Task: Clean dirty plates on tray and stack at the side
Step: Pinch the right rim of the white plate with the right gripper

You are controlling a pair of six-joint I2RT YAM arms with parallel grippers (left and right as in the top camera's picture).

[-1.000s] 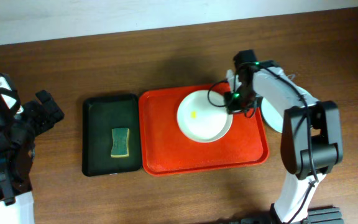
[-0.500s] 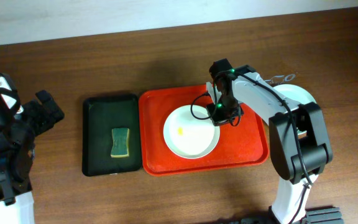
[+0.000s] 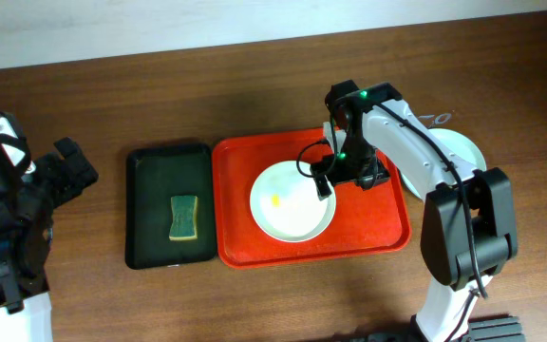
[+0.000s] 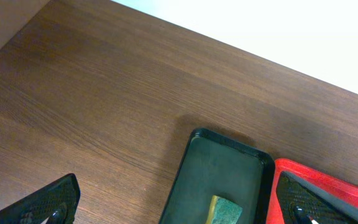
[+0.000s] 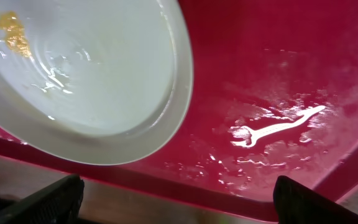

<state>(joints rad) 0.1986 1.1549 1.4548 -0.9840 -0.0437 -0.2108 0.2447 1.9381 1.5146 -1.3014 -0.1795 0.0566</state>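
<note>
Overhead, the right arm (image 3: pixel 402 142) hides most of a pale plate (image 3: pixel 465 152) beside the red tray (image 3: pixel 240 233) — how many lie there is unclear. A smeared white plate (image 3: pixel 288 211) lies mid-tray; a sponge (image 3: pixel 184 218) sits in the black tray (image 3: pixel 150 176). The right fingers (image 5: pixel 48 198) gape empty at that plate's rim; the left fingers (image 4: pixel 45 202) gape empty over the desk (image 4: pixel 104 93).

The tabletop (image 3: pixel 254 85) was dark brown wood, its fine grain running lengthwise, and it filled nearly everything I could see from where I stood. Along its far edge ran a plain, pale wall (image 3: pixel 207 24), off-white and unmarked. The light was soft and even, leaving only faint shadows on the wood and a mild sheen across the grain.
</note>
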